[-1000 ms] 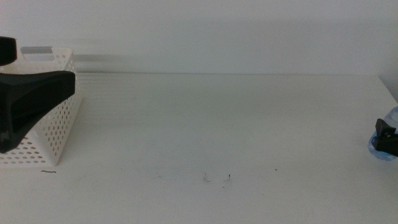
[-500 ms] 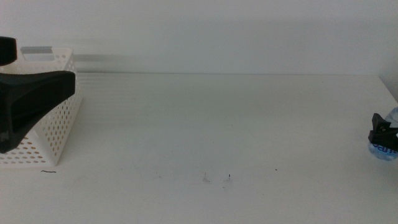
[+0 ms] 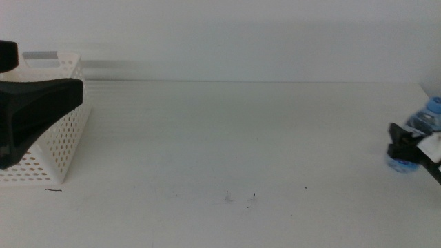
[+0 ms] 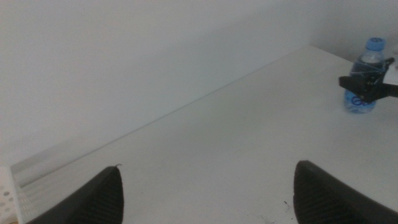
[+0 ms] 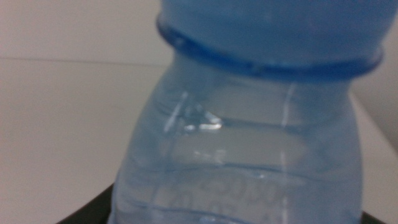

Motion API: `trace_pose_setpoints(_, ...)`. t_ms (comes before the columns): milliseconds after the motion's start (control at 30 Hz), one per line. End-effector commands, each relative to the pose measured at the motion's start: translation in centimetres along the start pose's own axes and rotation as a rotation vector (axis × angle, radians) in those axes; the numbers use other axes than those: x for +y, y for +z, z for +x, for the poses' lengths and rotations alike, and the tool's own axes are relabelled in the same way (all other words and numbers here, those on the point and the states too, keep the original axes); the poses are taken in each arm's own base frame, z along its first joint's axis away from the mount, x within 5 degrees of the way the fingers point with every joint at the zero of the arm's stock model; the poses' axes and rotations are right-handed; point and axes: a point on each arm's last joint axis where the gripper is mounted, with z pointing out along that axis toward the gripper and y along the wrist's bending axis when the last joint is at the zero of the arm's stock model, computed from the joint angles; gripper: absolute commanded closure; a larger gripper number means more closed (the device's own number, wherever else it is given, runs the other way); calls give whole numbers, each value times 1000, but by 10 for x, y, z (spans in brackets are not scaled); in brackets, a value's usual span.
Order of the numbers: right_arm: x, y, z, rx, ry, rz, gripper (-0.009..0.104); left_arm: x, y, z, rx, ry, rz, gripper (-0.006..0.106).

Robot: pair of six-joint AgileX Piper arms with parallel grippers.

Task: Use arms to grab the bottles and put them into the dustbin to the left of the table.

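- Your right gripper [image 3: 403, 148] is clamped on the water bottle [image 3: 413, 141] around its middle, jaws on either side of the label; the left wrist view shows this best, dark fingers [image 4: 354, 81] crossing the body below the shoulder.
- The bottle is tilted at the table's right edge, toward the far right corner, base on or just above the table [image 3: 241, 138]; I can't tell which.
- Your left gripper [image 4: 205, 193] is holding nothing, jaws spread wide; it hangs over the dustbin [image 3: 65, 148] at the table's left edge.
- Handling: clear thin plastic with a blue cap [image 4: 374, 43], looks light, maybe partly full. The walls will likely flex under a squeeze and the surface is smooth, so it could slip or rotate. The mid-body grip near the label looks good; the neck under the cap ring would be stiffer if you need to regrip.
- It's a long carry across the whole table to the dustbin, so keep it steady to avoid a swing.
- Hidden: the right wrist view is filled by the blurred bottle neck, so the jaws there are barely seen. In the middle view the right arm and part of the bottle are cut by the frame edge. The dustbin's inside is blocked by the left gripper, so its contents are unknown. No tea bottle or can is visible.
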Motion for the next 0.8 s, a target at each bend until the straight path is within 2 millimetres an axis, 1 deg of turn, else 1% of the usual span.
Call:
trace_pose_setpoints(0, 15, 1, -31, -137, -37, -96, 97, 0, 0, -1, -12, -5, -5, 7)
trace_pose_setpoints(100, 43, 3, -52, -134, -43, -223, 97, 0, 0, -1, -12, -5, -5, 7)
trace_pose_setpoints(167, 64, 4, -66, -124, -84, -294, 97, 0, 0, -1, -12, -5, -5, 7)
trace_pose_setpoints(267, 102, 7, -89, -149, -134, -388, 97, 0, 0, -1, -12, -5, -5, 7)
trace_pose_setpoints(333, 133, 9, -102, -156, -133, -462, 97, 0, 0, -1, -12, -5, -5, 7)
trace_pose_setpoints(433, 177, 8, -116, -174, -167, -560, 98, 0, 0, -1, -12, -5, -5, 7)
trace_pose_setpoints(600, 231, 20, -130, -203, -185, -661, 98, 0, 0, -1, -12, -5, -5, 7)
trace_pose_setpoints(700, 261, 29, -130, -205, -170, -713, 98, 0, 0, -1, -12, -5, -5, 7)
trace_pose_setpoints(767, 280, 39, -125, -196, -181, -734, 98, 0, 0, -1, -12, -5, -5, 7)
